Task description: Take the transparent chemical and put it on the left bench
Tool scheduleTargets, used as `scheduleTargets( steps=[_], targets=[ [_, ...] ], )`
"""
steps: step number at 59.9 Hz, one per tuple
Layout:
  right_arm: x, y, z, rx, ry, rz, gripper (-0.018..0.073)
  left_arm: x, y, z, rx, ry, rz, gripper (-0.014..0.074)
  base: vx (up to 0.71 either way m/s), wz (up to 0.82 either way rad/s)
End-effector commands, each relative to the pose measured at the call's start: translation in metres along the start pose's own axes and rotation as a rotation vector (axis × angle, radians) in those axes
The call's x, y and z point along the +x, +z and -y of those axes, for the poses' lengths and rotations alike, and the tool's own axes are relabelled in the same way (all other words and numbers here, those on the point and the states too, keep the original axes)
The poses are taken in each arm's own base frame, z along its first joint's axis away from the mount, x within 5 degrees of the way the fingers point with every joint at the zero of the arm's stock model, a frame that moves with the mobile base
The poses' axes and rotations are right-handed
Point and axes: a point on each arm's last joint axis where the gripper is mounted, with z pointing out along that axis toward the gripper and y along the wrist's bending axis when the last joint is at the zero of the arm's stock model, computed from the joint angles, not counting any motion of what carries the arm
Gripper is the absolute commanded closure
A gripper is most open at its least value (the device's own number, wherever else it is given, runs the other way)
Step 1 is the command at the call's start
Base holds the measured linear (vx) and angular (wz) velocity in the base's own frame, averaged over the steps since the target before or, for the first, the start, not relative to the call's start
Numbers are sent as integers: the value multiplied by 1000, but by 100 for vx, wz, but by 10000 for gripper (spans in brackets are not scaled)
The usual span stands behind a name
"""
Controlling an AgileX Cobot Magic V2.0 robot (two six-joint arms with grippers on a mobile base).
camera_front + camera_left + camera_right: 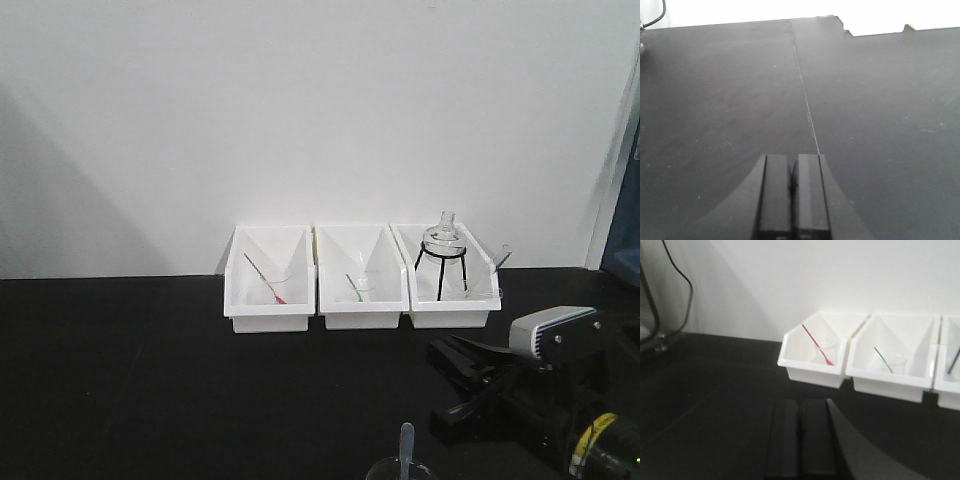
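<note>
The transparent chemical, a small clear beaker with a translucent dropper standing in it, sits on the black left bench at the bottom edge of the front view, partly cut off. My right arm is to its right and does not touch it. In the right wrist view my right gripper is shut with nothing in it, well above the bench and facing the bins. My left gripper is shut and empty too, over bare bench top beside a thin seam. Neither wrist view shows the beaker.
Three white bins stand in a row against the white wall. The left one holds a beaker with a red dropper, the middle one a beaker with a green dropper, the right one a round flask on a black tripod. A black cable hangs at far left.
</note>
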Motion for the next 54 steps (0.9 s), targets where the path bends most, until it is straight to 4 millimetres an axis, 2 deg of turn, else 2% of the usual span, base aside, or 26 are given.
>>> scheduleTargets(
  steps=[1,8,17,26,37,54],
  targets=[
    [-29,-24,-2,61,-1,8,571,-3,-1,0,-2,-9,81,600,0,0],
    [-35,-60,-3,167,-12,-59,568,-3,-1,0,-2,-9,81,600,0,0],
    [-28,-108,-13,181,-64,0,566,-3,-1,0,-2,-9,81,600,0,0],
    [-20,-139,-20,184,-88,64,567,-3,-1,0,-2,-9,81,600,0,0],
    [-9,-160,-25,182,-99,120,567,-3,-1,0,-2,-9,81,600,0,0],
    [-5,-166,-26,182,-101,134,567,-3,-1,0,-2,-9,81,600,0,0]
  ],
)
